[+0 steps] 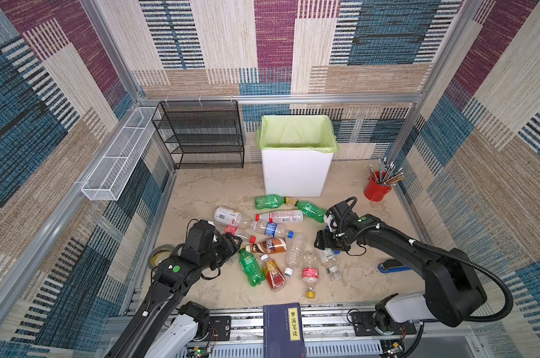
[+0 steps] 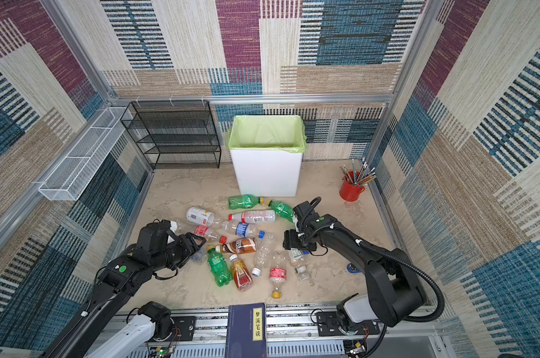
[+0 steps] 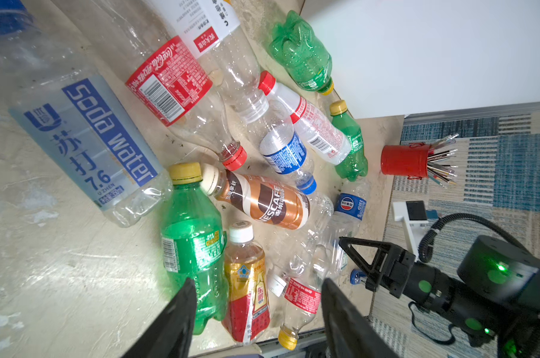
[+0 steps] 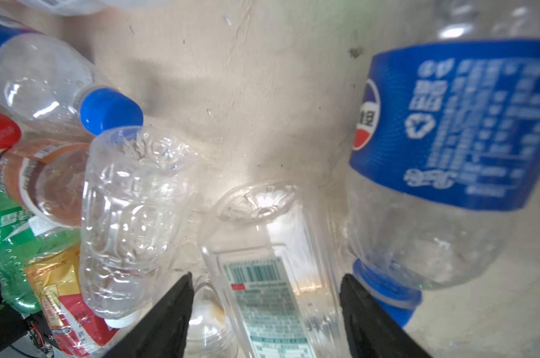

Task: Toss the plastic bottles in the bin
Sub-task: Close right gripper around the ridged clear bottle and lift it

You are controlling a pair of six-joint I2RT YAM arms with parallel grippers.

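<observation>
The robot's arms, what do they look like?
The left arm and right arm are black with white bases and round green stickers. A fat ribbed black hose runs along the right arm; the left has thin black wires. The left gripper and right gripper have black fingers with triangle holes.

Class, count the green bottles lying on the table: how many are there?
3 green bottles: one and another lie cap to cap before the bin; a third lies near the left gripper. More may be hidden.
</observation>
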